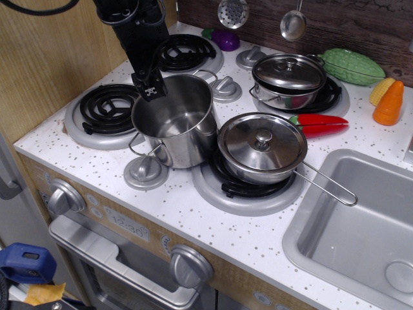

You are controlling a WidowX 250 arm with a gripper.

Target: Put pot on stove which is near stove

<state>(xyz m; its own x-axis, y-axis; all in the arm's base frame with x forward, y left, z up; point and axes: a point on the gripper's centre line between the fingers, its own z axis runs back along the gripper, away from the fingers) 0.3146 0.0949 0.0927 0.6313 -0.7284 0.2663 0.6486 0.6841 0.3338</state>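
Observation:
The tall open steel pot stands between the burners in the middle of the toy cooktop, next to a grey knob. Its base looks slightly raised or tilted; I cannot tell if it rests on the counter. My black gripper comes down from the top left and is open just over the pot's back-left rim. The nearest stove is the bare front-left black coil burner, just left of the pot. A second bare burner lies behind the pot.
A lidded pan with a long wire handle sits on the front-right burner, touching the pot's right side. A low lidded pot sits on the back-right burner. Toy vegetables lie at the back right. A sink is at the right.

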